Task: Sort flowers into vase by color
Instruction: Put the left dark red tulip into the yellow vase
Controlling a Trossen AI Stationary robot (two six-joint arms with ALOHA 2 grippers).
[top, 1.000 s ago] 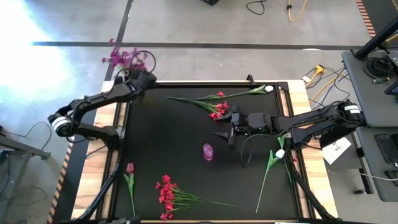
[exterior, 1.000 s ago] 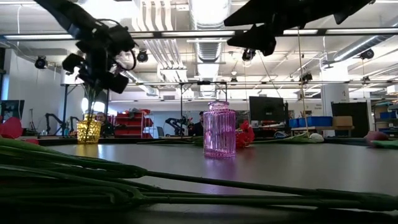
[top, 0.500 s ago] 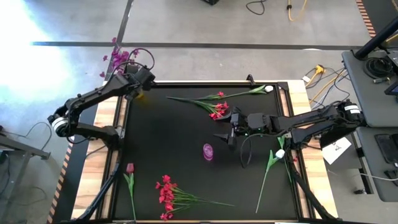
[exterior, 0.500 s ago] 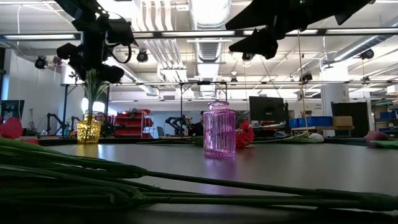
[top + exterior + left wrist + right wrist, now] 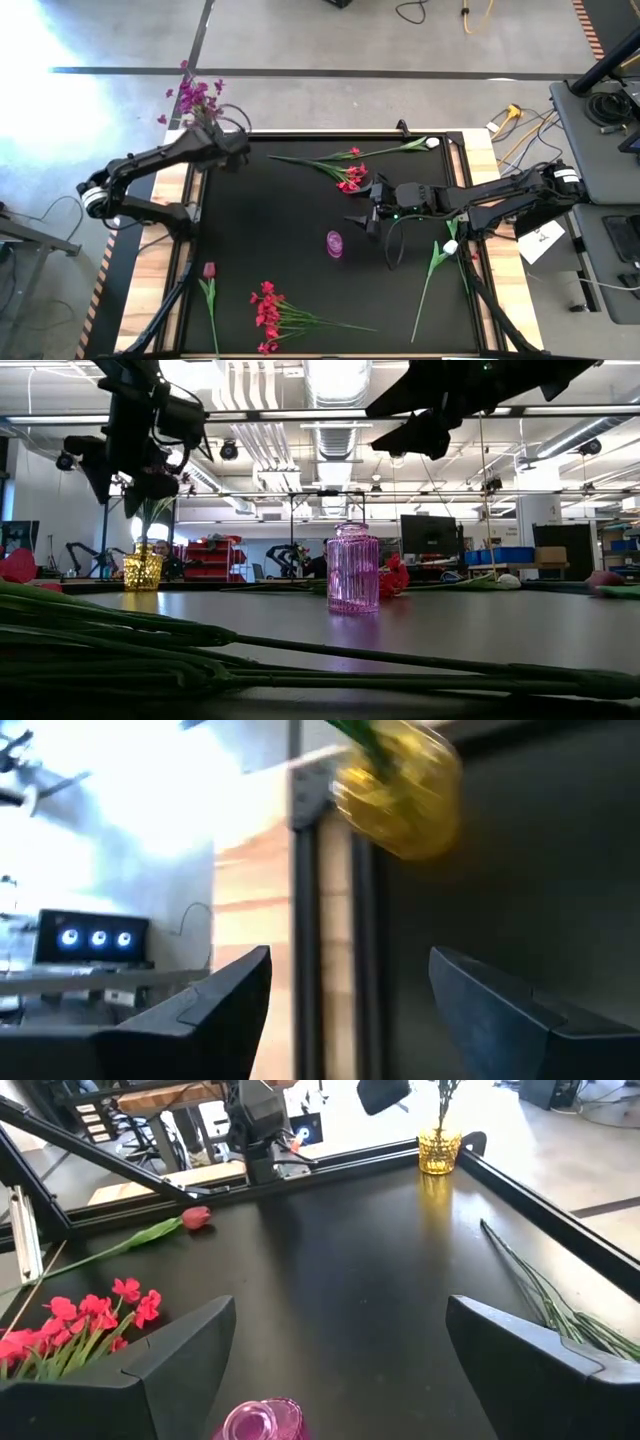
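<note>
Purple-magenta flowers [image 5: 195, 97] stand with their stems in a yellow vase [image 5: 400, 785] at the table's far left corner. My left gripper [image 5: 350, 960] hovers open just short of that vase, touching nothing. A pink vase [image 5: 334, 243] stands mid-table. My right gripper [image 5: 362, 208] hangs open above it, a little to its far right. On the table lie red-pink clusters [image 5: 350, 178] [image 5: 268, 308], white buds [image 5: 432, 143] [image 5: 450, 247] and a dark red bud [image 5: 209, 270].
The table has a raised dark rim [image 5: 330, 134] and wooden side strips [image 5: 180, 185]. Long green stems [image 5: 540, 1295] lie near the far edge. In the low view, stems [image 5: 150, 650] cross the foreground. Bare black surface lies between the two vases.
My left gripper has opened and let go of the purple flowers, then drawn back a little from the yellow vase toward the table's middle. The flowers now stand in the vase on their own.
</note>
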